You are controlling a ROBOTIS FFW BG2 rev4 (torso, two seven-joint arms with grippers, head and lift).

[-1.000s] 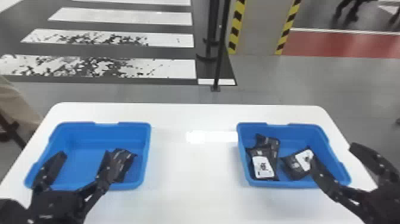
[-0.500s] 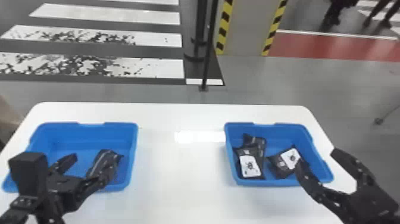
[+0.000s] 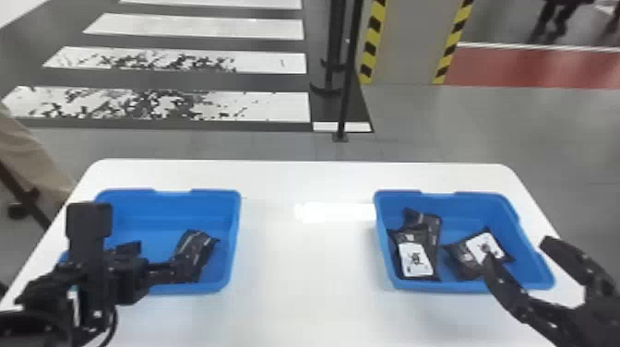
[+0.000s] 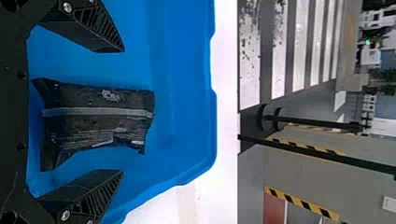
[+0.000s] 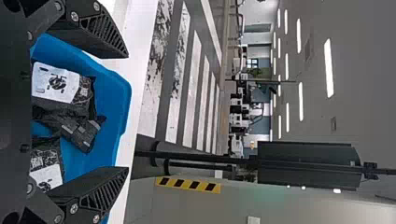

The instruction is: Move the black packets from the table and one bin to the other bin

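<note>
Left gripper (image 4: 123, 110), spread wide, had been turned over the bin (image 4: 212, 126), where the black packet (image 4: 95, 122) was best centred before squeezing.

We take this for a large indoor lab or workshop hall: white crosswalk-like stripes (image 3: 277, 105) mark the dark floor (image 3: 184, 80), a red band (image 3: 530, 68) lies farther off, 2 yellow-and-black hazard strips (image 3: 371, 46) edge a grey panel (image 3: 410, 41), long lights (image 5: 328, 67) line the ceiling (image 5: 359, 70), and we see a plain white bench (image 3: 300, 295) amid grey flooring (image 3: 438, 120).
</note>
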